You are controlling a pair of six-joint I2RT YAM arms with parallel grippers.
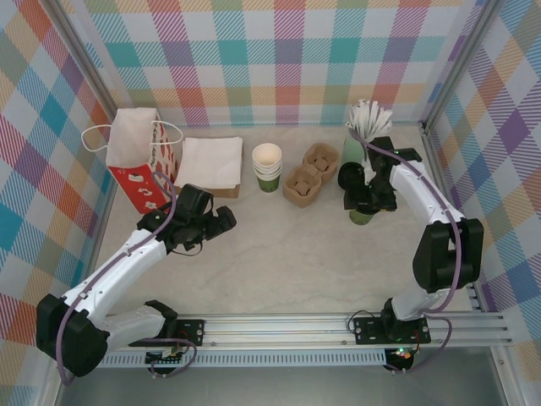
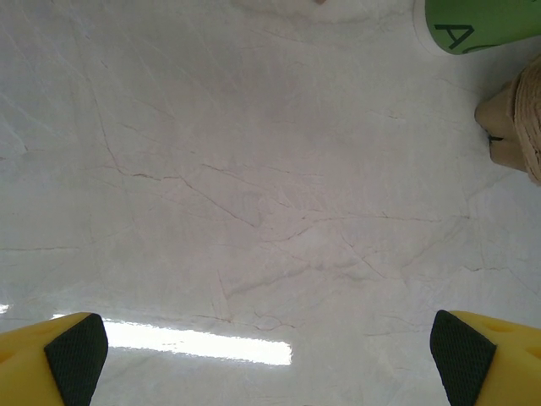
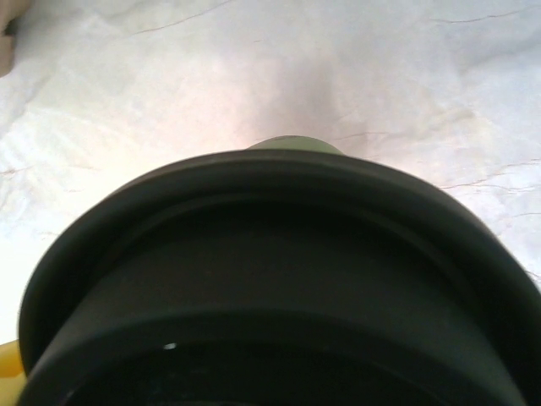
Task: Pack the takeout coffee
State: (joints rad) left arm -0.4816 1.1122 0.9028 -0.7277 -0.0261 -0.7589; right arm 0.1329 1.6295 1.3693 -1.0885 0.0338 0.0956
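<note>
**Takeout coffee (image 1: 363, 217) sits under right gripper (image 1: 362, 200), right side of table**

From the top view we see the takeout coffee standing upright on the table (image 1: 279, 254), right of centre. It is just in front of the pale-mint cup of white sticks (image 1: 363, 127) and right of the cardboard carrier (image 1: 309, 173). Only the green lower wall shows there, because the right gripper hangs directly over it. In the right wrist view the black lid (image 3: 279, 279) is very close to the camera, and a pale-green edge peeks past its far rim. We cannot tell whether the right fingers press on the lid or stand apart from it.

The left gripper (image 1: 218, 222) hovers low over bare table left of centre, well apart from the coffee. Its pads (image 2: 76, 355) are spread wide with nothing between them. The stack of green cups (image 1: 267, 167) is near, ahead of it. We also note the folded white napkins (image 1: 209, 162) and the red-and-white bag (image 1: 139, 161) at back left.
</note>
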